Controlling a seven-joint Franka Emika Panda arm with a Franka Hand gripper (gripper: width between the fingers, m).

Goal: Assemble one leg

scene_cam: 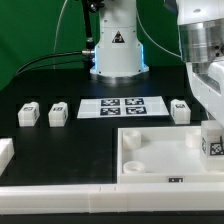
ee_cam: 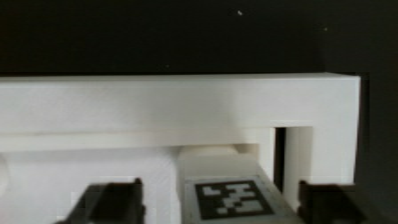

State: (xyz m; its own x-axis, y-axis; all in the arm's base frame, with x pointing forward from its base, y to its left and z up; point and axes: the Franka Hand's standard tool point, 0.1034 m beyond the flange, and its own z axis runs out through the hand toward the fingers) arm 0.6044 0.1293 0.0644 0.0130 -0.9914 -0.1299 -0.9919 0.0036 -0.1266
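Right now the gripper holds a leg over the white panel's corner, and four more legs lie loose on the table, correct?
Not quite: three loose legs show in the exterior view, at and. The gripper does hold a leg over the white panel.

- The bench (scene_cam: 60, 150) was black, with a green backdrop behind it.
- The marker board (scene_cam: 122, 106) lay flat near the middle of the bench, in front of the arm's base (scene_cam: 117, 60).
- Two legs (scene_cam: 28, 115) (scene_cam: 58, 114) sat side by side, apart, toward the exterior view's left of the marker board.
- A third leg (scene_cam: 180, 110) sat just off the board's end on the exterior view's right.
- The large white panel (scene_cam: 160, 150) lay at the front, toward the exterior view's right.
- A white block (scene_cam: 5, 152) sat at the left edge, cut off.
- A long white rail (scene_cam: 100, 198) ran along the front.
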